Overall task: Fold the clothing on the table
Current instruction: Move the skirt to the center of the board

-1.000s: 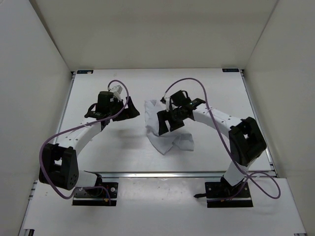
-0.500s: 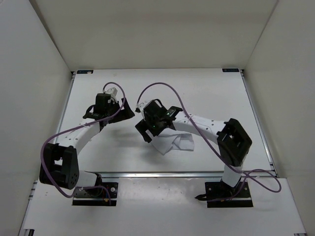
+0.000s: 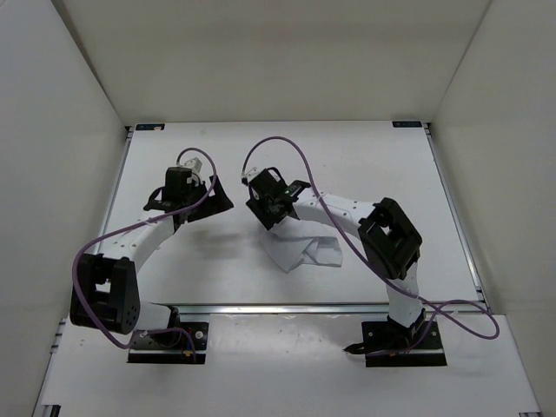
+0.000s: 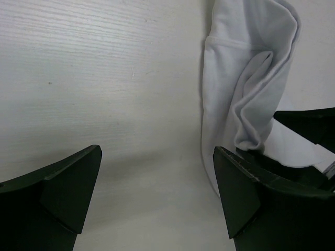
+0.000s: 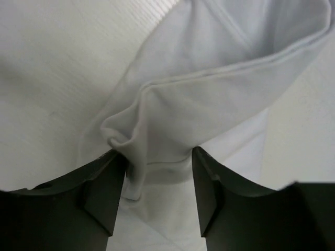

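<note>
The clothing (image 3: 314,252) is a crumpled white garment lying mid-table. My right gripper (image 3: 268,211) hangs over its upper left end. In the right wrist view a bunched fold of the clothing (image 5: 209,89) sits between the right gripper's (image 5: 157,159) parted fingers and touches both, with a gap still showing. My left gripper (image 3: 221,196) stands wide open just left of the garment, over bare table (image 3: 365,165). In the left wrist view the left gripper (image 4: 157,157) has nothing between its fingers; the raised fold of the clothing (image 4: 246,68) is at the upper right.
White walls (image 3: 78,104) enclose the table on three sides. A metal rail (image 3: 287,306) runs along the near edge, by both arm bases. Purple cables (image 3: 278,143) loop above the wrists. The right arm's dark fingers (image 4: 309,123) show at the right edge of the left wrist view.
My right arm has swung left across the garment, bunching its upper part toward the left. Its jaws opened wider, then narrowed round the fold. The left gripper drew slightly left.
</note>
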Tool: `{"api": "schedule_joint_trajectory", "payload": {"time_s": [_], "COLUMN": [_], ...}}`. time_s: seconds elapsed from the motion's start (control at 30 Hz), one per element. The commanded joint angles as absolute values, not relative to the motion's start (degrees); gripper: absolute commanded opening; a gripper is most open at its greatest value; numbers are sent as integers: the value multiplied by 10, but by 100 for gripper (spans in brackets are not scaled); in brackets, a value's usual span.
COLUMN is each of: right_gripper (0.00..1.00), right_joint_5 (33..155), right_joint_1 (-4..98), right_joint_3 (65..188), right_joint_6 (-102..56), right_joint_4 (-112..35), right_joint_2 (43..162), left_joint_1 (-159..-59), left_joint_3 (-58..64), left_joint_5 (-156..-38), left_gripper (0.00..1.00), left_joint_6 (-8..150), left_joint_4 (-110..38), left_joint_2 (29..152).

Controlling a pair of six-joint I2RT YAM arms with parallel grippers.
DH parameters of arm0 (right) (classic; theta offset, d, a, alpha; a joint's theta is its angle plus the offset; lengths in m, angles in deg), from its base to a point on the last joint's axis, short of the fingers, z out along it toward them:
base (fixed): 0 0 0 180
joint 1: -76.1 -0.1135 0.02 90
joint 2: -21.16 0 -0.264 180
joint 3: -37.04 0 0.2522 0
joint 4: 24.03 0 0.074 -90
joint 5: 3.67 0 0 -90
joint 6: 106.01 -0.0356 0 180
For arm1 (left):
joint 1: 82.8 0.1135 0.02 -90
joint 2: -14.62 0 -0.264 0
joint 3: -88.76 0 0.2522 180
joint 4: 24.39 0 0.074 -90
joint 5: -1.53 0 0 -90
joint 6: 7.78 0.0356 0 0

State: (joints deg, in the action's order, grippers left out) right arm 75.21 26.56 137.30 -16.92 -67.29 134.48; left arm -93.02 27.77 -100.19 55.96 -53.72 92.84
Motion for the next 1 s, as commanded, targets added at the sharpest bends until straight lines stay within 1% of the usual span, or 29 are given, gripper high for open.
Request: {"api": "schedule_joint_trajectory", "payload": {"time_s": [0.0, 0.03, 0.07, 0.1, 0.17, 0.27, 0.33, 0.4, 0.5, 0.53, 0.63, 0.7, 0.83, 0.97], "right_gripper": [46, 40, 28, 24, 14, 10, 6, 5, 5, 4, 3, 2, 2, 2], "right_joint_5": [731, 721, 717, 717, 718, 727, 748, 783, 880, 929, 1021, 1047, 1076, 1092], "right_joint_1": [264, 268, 272, 276, 293, 328, 366, 399, 447, 469, 488, 478, 453, 417], "right_joint_3": [1413, 1416, 1418, 1419, 1424, 1428, 1425, 1416, 1399, 1391, 1366, 1341, 1323, 1311], "right_joint_6": [-165, -164, -165, -165, -164, -165, -147, -144, -144, -148, -150, -143, -154, -186], "right_joint_4": [-635, -635, -635, -637, -644, -654, -645, -641, -629, -625, -616, -610, -604, -605], "right_joint_2": [1361, 1364, 1364, 1361, 1351, 1313, 1290, 1273, 1245, 1239, 1226, 1215, 1206, 1192], "left_joint_1": [-926, -924, -924, -925, -932, -944, -953, -970, -978, -987, -1003, -1013, -1015, -1022], "left_joint_3": [284, 290, 291, 291, 281, 258, 246, 230, 199, 190, 160, 129, 56, 21], "left_joint_5": [-1029, -1033, -1043, -1052, -1062, -1068, -1074, -1081, -1093, -1105, -1136, -1144, -1167, -1178], "left_gripper": [99, 99, 98, 99, 98, 98, 99, 99, 98, 98, 99, 98, 99, 98], "left_joint_6": [549, 546, 544, 541, 538, 537, 533, 529, 525, 528, 531, 542, 544, 523], "left_joint_4": [-502, -496, -484, -475, -462, -446, -429, -398, -346, -323, -269, -233, -210, -149], "left_joint_2": [928, 930, 935, 942, 956, 983, 1003, 1030, 1080, 1100, 1149, 1174, 1242, 1285]}}
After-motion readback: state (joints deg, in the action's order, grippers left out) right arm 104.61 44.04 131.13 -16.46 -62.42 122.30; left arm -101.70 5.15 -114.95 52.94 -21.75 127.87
